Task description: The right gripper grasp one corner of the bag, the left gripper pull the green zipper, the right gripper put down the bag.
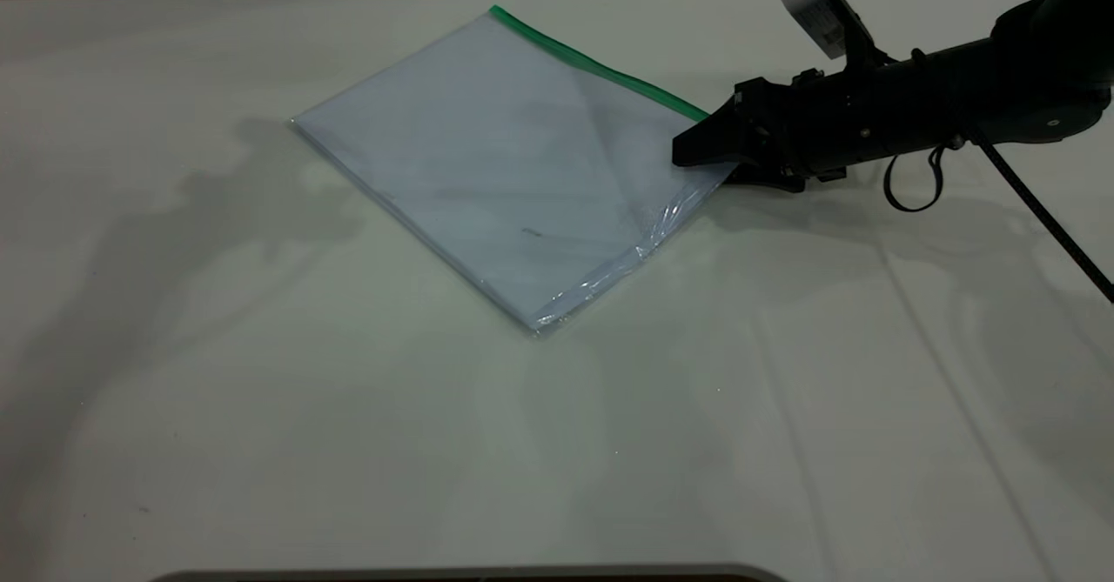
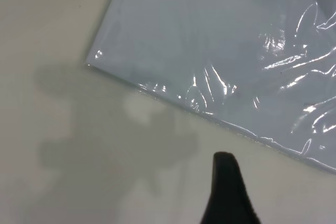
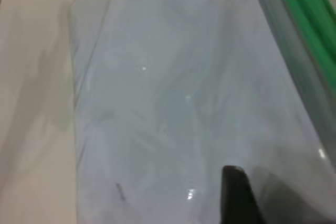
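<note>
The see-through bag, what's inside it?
Through the clear bag pale white sheets show. Nothing printed on them is readable. The right gripper covers the corner beside the green zipper.

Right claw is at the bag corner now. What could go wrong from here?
1. The right claw sits over the bag at the corner by the green zipper. The glossy film may slip out, or the claw may catch only the top layer.
2. A grip on that end of the zipper could crimp the seal.
3. The left claw hovers off the opposite edge, far from the zipper; reaching across may drag the bag on the table.
</note>
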